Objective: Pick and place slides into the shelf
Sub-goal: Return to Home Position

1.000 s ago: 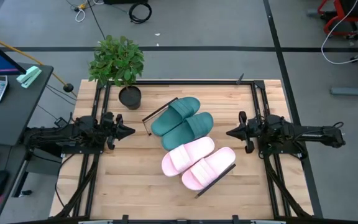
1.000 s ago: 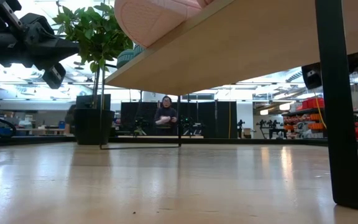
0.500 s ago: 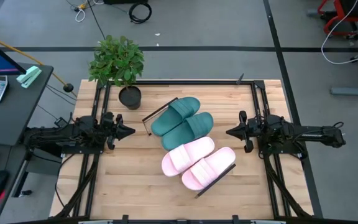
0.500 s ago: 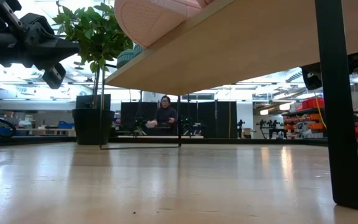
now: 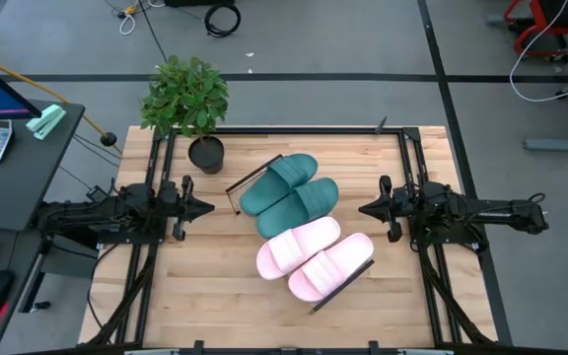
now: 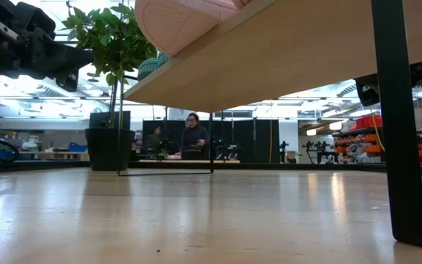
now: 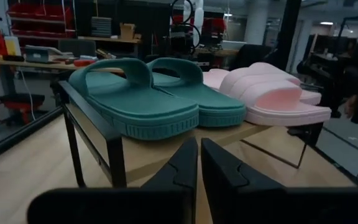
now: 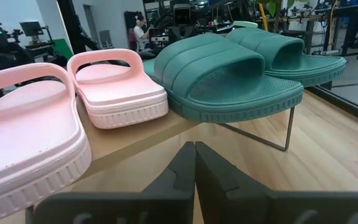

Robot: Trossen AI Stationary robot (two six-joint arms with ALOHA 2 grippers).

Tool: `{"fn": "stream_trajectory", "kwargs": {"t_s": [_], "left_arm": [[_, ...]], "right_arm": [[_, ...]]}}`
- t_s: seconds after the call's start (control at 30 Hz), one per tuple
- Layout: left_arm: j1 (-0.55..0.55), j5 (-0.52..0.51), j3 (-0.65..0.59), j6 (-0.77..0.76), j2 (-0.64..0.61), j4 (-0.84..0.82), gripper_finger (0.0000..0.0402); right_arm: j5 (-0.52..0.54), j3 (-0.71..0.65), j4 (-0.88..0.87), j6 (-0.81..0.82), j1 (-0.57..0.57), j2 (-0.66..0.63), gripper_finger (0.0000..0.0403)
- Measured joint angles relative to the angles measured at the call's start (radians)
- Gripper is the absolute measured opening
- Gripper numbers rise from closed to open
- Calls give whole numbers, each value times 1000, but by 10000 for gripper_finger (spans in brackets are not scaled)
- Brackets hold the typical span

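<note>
Wood-plank table (image 5: 215, 296): at left, the left pincer (image 5: 208, 208) hangs empty, pressed together. At centre, two teal-green foam slide sandals (image 5: 290, 187) and two light pink foam slide sandals (image 5: 314, 258) lie side by side on the long light wood shelf (image 8: 138, 146). At right, the right pincer (image 5: 363, 209) is likewise pressed together. Placing looks finished; both arms seem to be homing, needing only a clear retreat. From above, the sandals hide most of the shelf board.

Both arms are extended low and pointed toward each other. Fingers of left gripper (image 5: 201, 208) and right gripper (image 5: 367, 209) are pressed together.
</note>
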Motion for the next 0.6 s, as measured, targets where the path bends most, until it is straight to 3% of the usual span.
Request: {"fn": "stream_trajectory", "kwargs": {"t_s": [0.6], "left_arm": [[0, 0, 0, -27, 0, -2, 30]], "right_arm": [[0, 0, 0, 0, 0, 0, 17]]}}
